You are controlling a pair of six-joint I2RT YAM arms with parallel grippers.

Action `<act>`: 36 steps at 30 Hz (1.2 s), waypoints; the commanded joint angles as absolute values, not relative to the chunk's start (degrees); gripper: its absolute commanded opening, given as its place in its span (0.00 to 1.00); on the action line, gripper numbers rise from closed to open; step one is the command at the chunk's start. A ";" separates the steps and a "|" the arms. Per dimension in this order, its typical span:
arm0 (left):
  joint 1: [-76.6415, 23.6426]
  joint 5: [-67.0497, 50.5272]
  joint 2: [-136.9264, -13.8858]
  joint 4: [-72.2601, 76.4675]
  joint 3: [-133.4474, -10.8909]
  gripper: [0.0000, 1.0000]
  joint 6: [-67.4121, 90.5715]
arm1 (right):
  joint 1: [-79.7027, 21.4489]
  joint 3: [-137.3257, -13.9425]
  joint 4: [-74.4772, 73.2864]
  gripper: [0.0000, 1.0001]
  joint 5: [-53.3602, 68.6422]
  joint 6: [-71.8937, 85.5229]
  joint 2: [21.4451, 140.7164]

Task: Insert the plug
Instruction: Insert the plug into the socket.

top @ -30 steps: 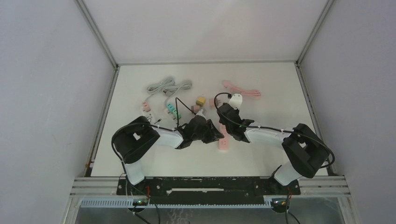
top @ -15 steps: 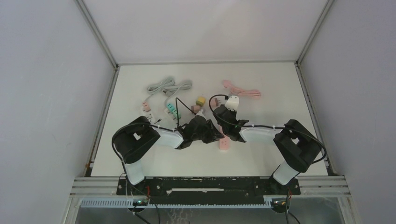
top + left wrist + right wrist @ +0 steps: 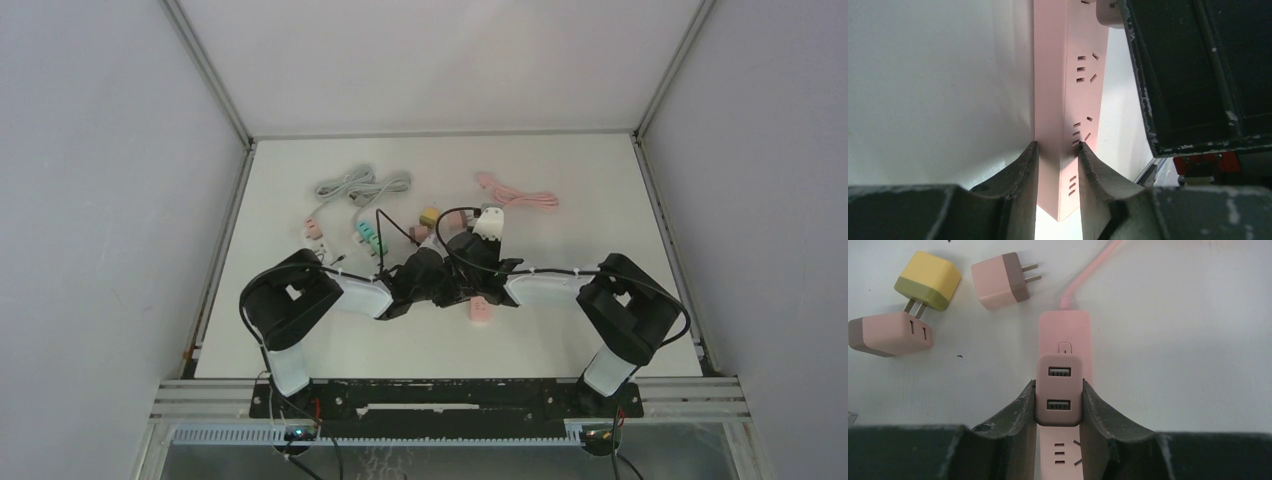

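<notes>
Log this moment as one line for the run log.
left gripper clamps power strip | right gripper holds USB charger above strip | seating unclear

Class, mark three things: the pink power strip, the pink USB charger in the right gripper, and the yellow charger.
power strip [image 3: 1085,100]: left wrist view, socket face.
USB charger [image 3: 1059,388]: right wrist view, face between ports.
yellow charger [image 3: 930,274]: right wrist view, yellow top.
</notes>
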State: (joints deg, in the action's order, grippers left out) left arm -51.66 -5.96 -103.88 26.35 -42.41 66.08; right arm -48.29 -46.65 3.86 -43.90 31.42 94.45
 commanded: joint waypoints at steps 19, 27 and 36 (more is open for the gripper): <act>-53.79 -6.30 -107.52 23.85 -39.29 0.26 67.63 | -49.17 -54.90 -22.64 0.00 -31.49 41.32 98.22; -53.79 -6.72 -107.98 24.35 -39.20 0.25 68.14 | -48.46 -56.26 -27.43 0.00 -24.06 40.09 100.13; -53.79 -6.70 -108.06 24.37 -39.09 0.24 68.25 | -45.42 -58.35 -28.10 0.00 -20.75 37.45 103.53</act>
State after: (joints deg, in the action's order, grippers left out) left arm -51.64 -5.67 -104.12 29.32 -40.97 68.25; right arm -45.54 -59.75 -20.49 -34.00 37.26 98.89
